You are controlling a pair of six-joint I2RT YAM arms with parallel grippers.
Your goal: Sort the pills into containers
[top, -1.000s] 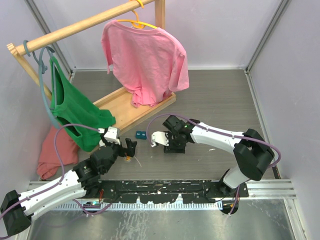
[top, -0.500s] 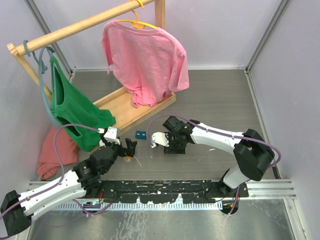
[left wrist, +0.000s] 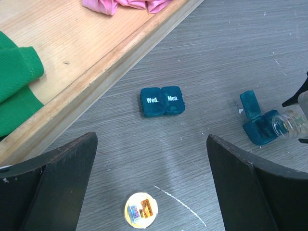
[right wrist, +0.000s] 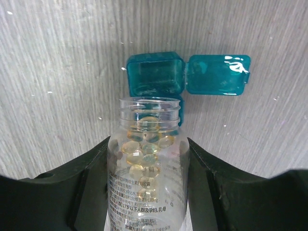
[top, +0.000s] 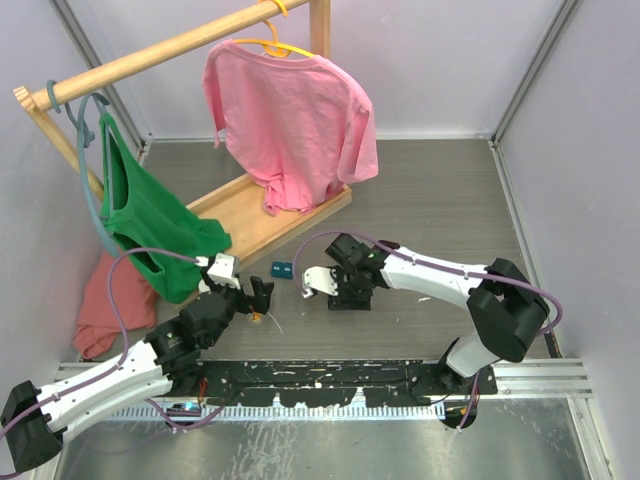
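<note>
"Can you see the whole open container [right wrist: 156,77]?"
"No, the bottle [right wrist: 148,168] mouth covers its other half, and the bottle's base runs off the bottom edge. Its label print is too small to read."
"And from above?"
"The right gripper [top: 330,282] and bottle hide it completely there."

Pale lilac walls [top: 450,60] enclose a grey wood-grain worktop [top: 440,190]. A wooden clothes rack [top: 235,215] at far left carries a pink T-shirt [top: 295,120] and a green top [top: 150,215].
</note>
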